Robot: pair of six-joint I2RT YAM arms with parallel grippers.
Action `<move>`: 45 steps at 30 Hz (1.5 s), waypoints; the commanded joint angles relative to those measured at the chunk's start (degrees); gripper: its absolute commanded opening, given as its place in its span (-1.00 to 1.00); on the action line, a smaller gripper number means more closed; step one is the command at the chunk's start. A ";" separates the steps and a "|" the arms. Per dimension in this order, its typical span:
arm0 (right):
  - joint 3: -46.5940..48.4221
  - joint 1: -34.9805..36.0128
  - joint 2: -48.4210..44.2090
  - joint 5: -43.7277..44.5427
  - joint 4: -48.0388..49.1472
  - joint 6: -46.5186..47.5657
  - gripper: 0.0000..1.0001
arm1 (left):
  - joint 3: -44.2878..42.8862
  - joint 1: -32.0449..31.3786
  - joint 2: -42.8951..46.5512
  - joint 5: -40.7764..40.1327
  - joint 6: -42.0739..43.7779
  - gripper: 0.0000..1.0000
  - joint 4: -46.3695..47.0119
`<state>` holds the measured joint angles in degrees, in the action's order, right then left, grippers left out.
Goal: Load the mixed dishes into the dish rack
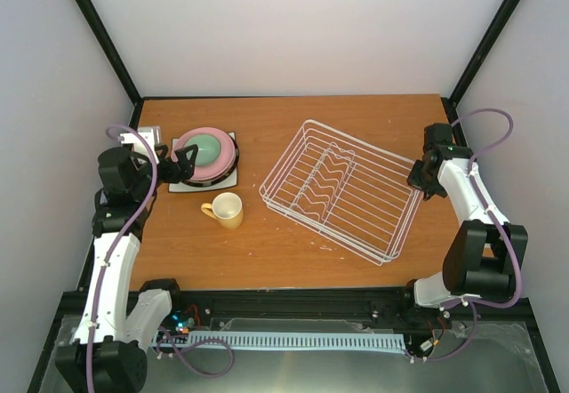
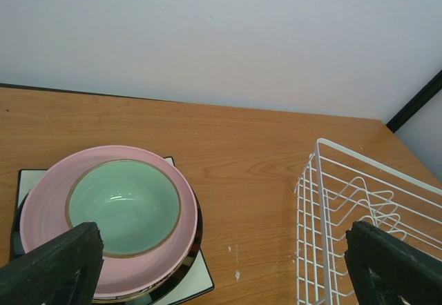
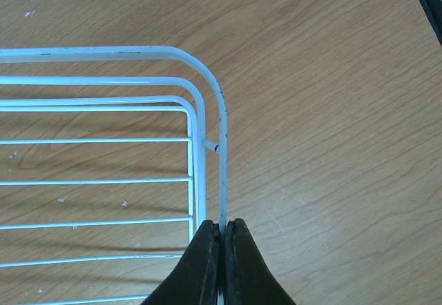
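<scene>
The white wire dish rack (image 1: 364,142) lies at an angle right of the table's middle. My right gripper (image 1: 416,178) is shut on the rim wire at its right corner; the wrist view shows the rack's rim (image 3: 222,132) pinched between the black jaws of this gripper (image 3: 222,225). At the left, a mint-green bowl (image 1: 206,147) sits in a pink plate (image 2: 41,215), over a dark-rimmed plate (image 2: 183,263) and a white square plate (image 2: 197,281). A yellow mug (image 1: 226,209) stands upright in front of the stack. My left gripper (image 1: 180,164) is open at the stack's left edge, holding nothing.
Black frame posts and pale walls enclose the wooden table (image 1: 293,251). Bare wood separates the stack from the rack's near corner (image 2: 324,201). Small white specks dot the tabletop by the rack.
</scene>
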<state>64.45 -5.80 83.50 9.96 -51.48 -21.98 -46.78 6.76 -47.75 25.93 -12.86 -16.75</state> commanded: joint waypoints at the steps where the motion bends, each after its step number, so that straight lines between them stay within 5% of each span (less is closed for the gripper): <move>1: 3.09 0.02 -0.58 2.83 1.40 -2.31 -0.94 | -0.05 0.28 0.47 2.96 0.73 0.92 0.78; 15: -2.54 0.01 -1.99 2.82 8.39 -12.10 -0.94 | -0.14 0.31 -0.45 5.72 0.08 0.88 1.23; 21: -12.01 0.02 -10.25 2.94 11.43 -22.93 -0.94 | -0.45 0.15 -0.99 8.11 -0.37 0.82 1.39; 34: -23.81 0.84 -31.94 8.76 2.00 -43.19 -0.94 | -0.12 -0.84 -0.68 8.01 0.35 0.81 1.71; 45: -27.50 12.66 -34.84 17.05 -0.84 -65.19 -0.94 | 0.46 -3.01 -1.25 5.71 1.27 0.80 2.12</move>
<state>37.58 2.07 46.98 22.17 -52.36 -72.62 -46.30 4.64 -48.88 32.53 -12.88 -16.29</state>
